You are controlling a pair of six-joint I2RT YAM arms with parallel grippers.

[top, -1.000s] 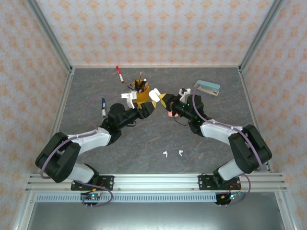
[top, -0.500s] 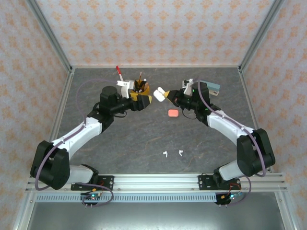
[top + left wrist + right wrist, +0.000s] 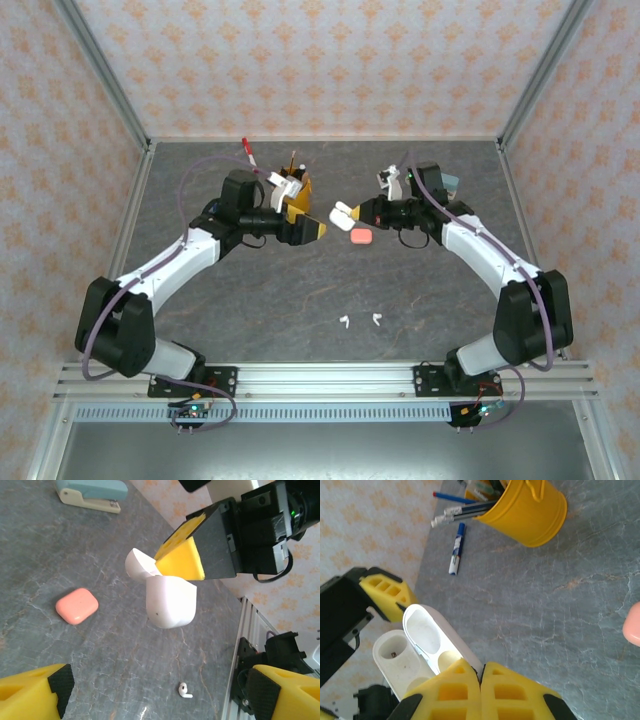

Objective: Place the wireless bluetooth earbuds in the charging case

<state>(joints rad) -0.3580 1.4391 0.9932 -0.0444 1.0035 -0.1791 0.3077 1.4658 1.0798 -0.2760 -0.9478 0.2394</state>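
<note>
Right end effector (image 3: 481,672) is clamped on the open white charging case (image 3: 167,597) held above the tabletop (image 3: 250,300), left end effector (image 3: 305,207) gapes empty, and two white earbuds (image 3: 343,321) lying at the case's 6 o'clock look light, slick and tiny, best pinched across the stem.

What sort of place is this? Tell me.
Probably a robot test cell: a grey tabletop framed by aluminium rails, patterned backdrop walls, and staged desk props like a yellow pen cup and stapler.
</note>
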